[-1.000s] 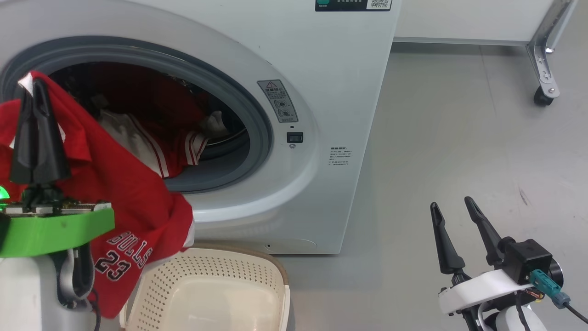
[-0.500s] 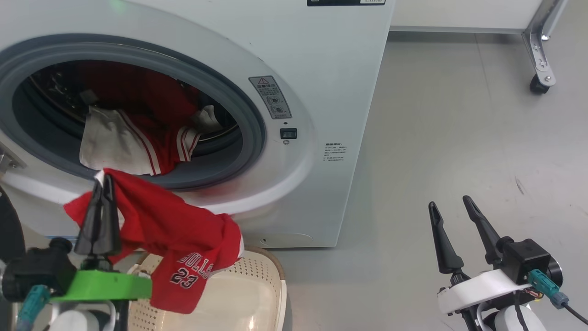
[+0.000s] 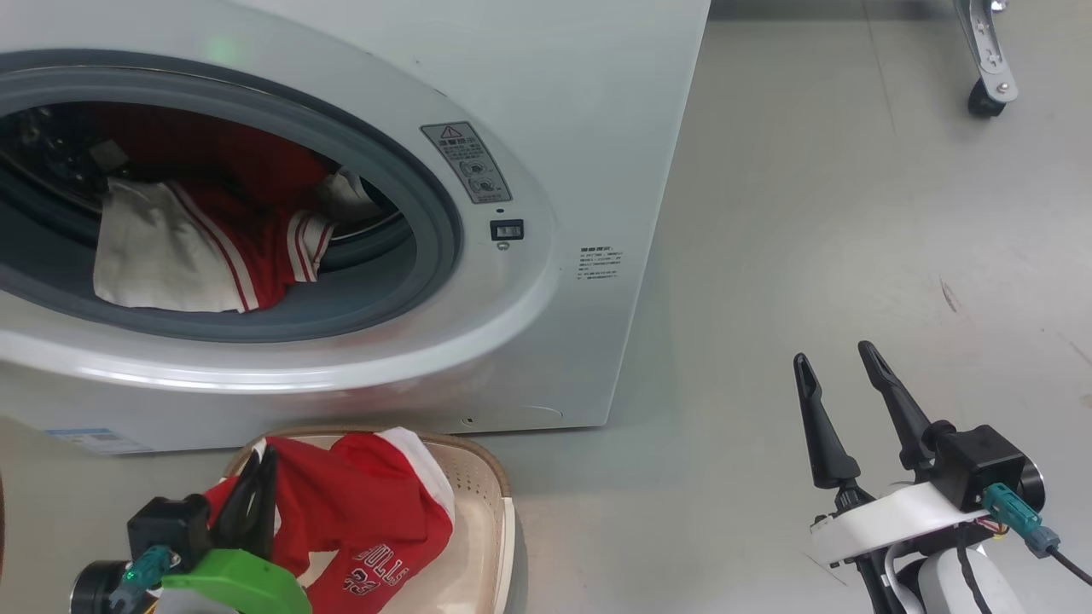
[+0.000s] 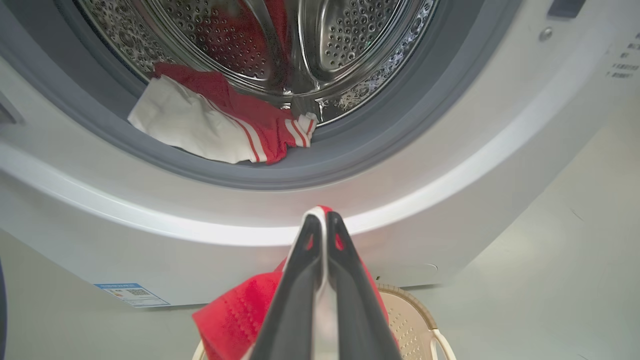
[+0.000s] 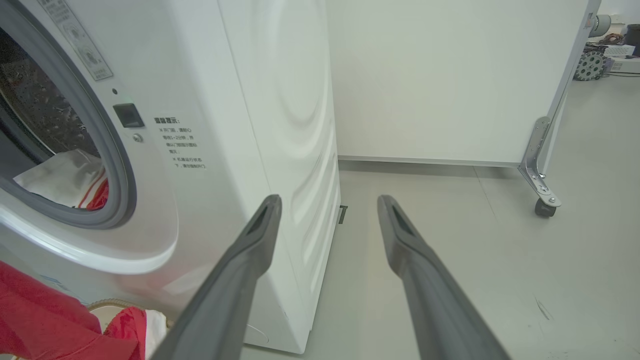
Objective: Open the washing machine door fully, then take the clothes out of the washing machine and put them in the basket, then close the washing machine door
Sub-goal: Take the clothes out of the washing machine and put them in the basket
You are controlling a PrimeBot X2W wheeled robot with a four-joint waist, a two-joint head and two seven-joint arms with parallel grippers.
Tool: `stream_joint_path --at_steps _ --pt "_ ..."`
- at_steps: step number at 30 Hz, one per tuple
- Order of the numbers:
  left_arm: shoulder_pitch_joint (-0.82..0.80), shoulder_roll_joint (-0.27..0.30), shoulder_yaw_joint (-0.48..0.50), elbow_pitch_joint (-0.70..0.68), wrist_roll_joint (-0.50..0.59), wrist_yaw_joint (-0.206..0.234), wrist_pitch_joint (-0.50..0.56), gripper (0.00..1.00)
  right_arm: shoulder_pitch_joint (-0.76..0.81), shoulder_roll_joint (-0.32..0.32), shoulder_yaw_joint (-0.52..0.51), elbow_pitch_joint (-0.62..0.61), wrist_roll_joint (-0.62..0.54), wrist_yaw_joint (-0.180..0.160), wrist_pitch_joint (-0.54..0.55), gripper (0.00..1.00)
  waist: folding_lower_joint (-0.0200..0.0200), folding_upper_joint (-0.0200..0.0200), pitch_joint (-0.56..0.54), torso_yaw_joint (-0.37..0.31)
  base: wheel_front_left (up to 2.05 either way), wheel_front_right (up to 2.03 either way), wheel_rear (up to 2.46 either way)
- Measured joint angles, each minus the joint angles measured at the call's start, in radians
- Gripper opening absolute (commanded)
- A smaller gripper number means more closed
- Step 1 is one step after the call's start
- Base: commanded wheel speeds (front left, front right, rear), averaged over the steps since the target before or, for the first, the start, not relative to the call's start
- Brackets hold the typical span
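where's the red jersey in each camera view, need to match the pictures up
head view: jersey at bottom left, draped over the basket.
left wrist view: jersey at bottom centre, pinched in the shut jaws of the left gripper.
right wrist view: jersey in the bottom left corner.
shared landmark: the white-and-red garment inside the washing machine.

We are looking across a smooth pale grey floor (image 3: 836, 222) that is catching soft, even light and showing one small dark scuff (image 3: 948, 295). Behind it, a white panel (image 5: 430, 75) is standing on a metal bracket (image 5: 539, 175) with a black caster (image 5: 544, 208). Blurred equipment (image 5: 607, 47) is sitting far off.
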State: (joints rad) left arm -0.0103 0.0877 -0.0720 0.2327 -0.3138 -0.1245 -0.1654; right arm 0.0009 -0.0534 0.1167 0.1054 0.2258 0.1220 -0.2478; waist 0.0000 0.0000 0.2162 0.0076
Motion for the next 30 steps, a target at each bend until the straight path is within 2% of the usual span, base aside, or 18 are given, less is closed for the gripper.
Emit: stream_joint_path --at_steps 12,20,30 --pt "-0.085 -0.001 -0.001 0.208 0.002 0.023 0.077 0.00 -0.038 -0.008 0.005 -0.016 0.000 0.000 0.000 1.00 0.0000 0.0000 0.076 -0.059 0.00 0.00 0.00" --pt "-0.186 0.001 -0.025 0.356 0.043 0.051 0.128 0.00 -0.067 -0.014 0.003 -0.030 0.000 0.000 0.000 1.00 0.0000 0.0000 0.146 -0.103 0.00 0.00 0.00" --pt "-0.292 0.005 -0.011 0.521 0.047 0.077 0.143 0.00 -0.103 -0.024 -0.014 -0.030 0.001 0.000 0.000 1.00 0.0000 0.0000 0.225 -0.166 0.00 0.00 0.00"
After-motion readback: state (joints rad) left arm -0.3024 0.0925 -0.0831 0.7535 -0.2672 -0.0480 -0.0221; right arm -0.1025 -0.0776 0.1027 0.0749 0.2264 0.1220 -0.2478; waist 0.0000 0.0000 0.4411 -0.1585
